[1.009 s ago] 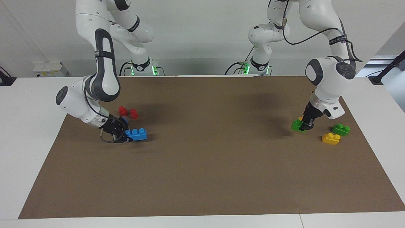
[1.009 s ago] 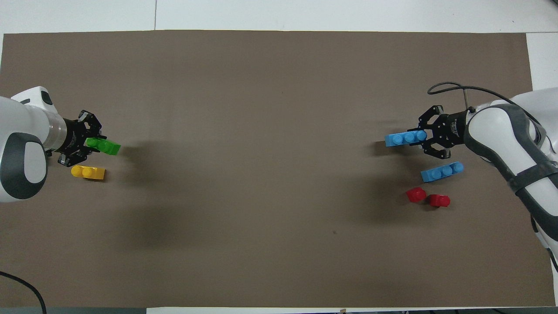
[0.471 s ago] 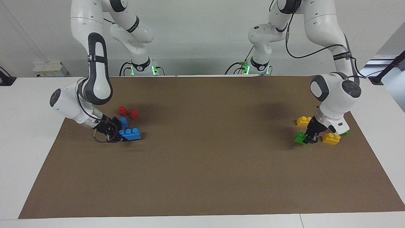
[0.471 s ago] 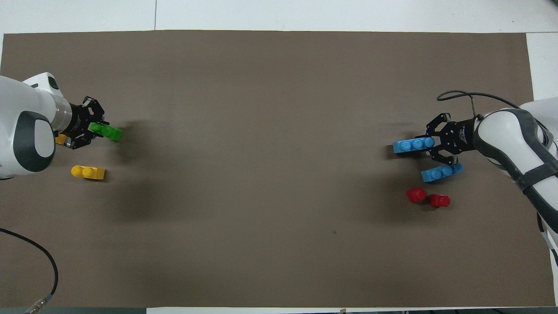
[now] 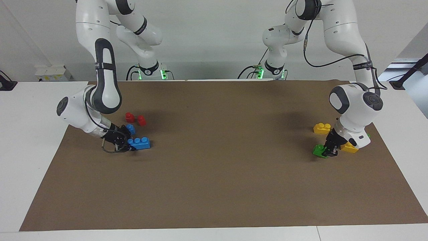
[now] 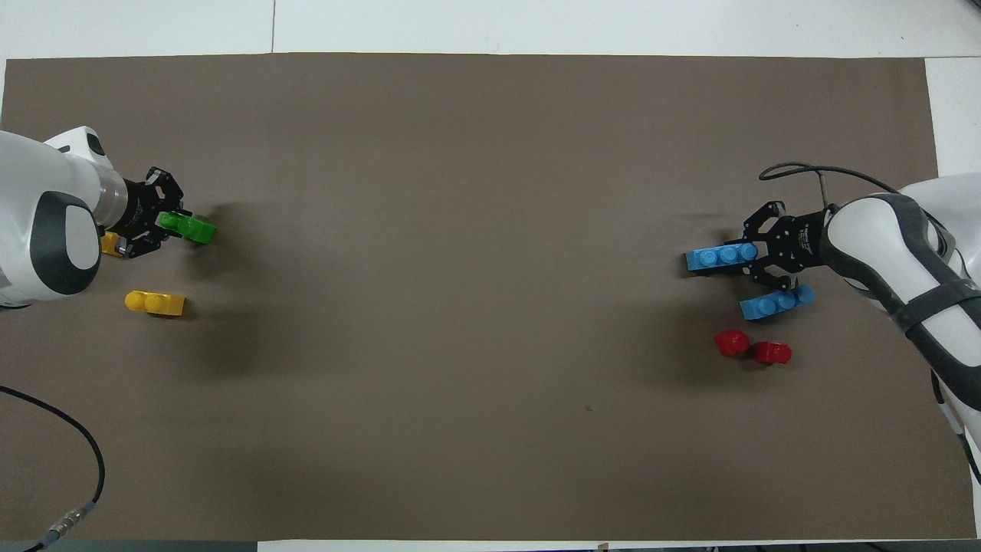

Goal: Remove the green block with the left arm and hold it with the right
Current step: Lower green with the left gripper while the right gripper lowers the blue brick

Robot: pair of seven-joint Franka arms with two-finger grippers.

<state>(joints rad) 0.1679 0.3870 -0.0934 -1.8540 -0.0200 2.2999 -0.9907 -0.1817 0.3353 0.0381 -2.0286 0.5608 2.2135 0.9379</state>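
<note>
2 white arms (image 5: 100, 36), black grippers (image 5: 117, 139), cables

- This is a robotics lab, no mistaking it: two white Franka arms (image 5: 100, 67) are bolted at one end of a white table (image 5: 30, 134), green status lights glowing at their bases (image 5: 150, 74).
- A plain brown mat (image 5: 214, 167) covers the work surface, with a bare pale wall (image 5: 214, 33) above it.
- Loose cables (image 6: 46, 460) trail over the table edge.
- Toy bricks (image 6: 155, 303) lie scattered on the mat as test pieces.
</note>
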